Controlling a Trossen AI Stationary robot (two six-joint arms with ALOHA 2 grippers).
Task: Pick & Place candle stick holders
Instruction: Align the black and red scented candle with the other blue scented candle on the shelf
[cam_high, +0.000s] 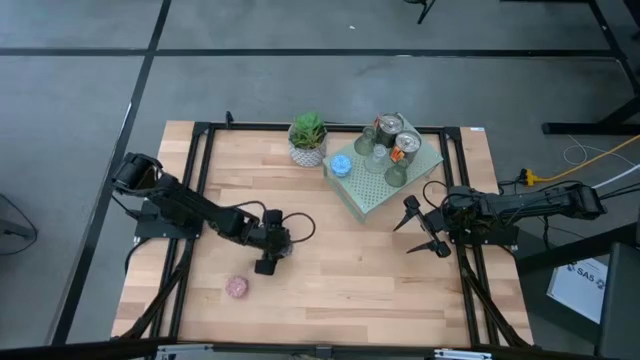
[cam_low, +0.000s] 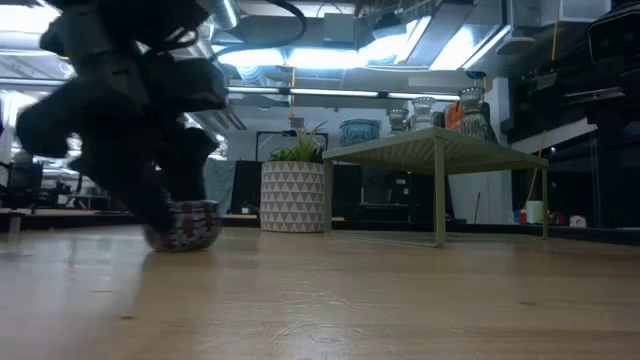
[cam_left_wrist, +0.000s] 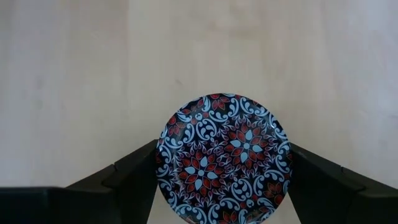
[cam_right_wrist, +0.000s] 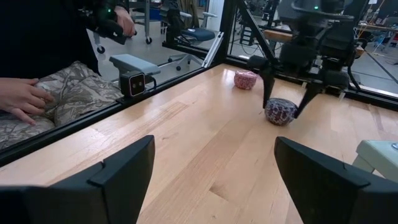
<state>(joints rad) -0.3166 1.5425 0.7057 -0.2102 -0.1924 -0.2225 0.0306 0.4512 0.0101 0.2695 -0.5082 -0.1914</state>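
Note:
A purple mosaic candle stick holder (cam_left_wrist: 224, 158) is held just above the wooden table, left of the middle. My left gripper (cam_high: 269, 262) is closed on it, one finger on each side of it. A pink holder (cam_high: 237, 288) sits nearer the table's front left. Several more holders, among them a blue one (cam_high: 341, 166) and two shiny ones (cam_high: 388, 126), stand on the pale green slab (cam_high: 372, 195) at the back right. My right gripper (cam_high: 422, 230) waits open at the right, touching nothing. My left gripper holds the mosaic holder slanting down from above. Its fingers (cam_left_wrist: 134, 177) stand on either side of the holder's round wall (cam_right_wrist: 281, 112). They touch it. The holder is held up off the table.
A green plant in a white pot (cam_high: 308, 140) stands at the back, left of the slab. Black frame rails (cam_high: 195, 200) run along the table's sides. Beyond the front edge a person's hand (cam_right_wrist: 25, 99) rests on a camouflage cloth. Bare wood lies between the two grippers.

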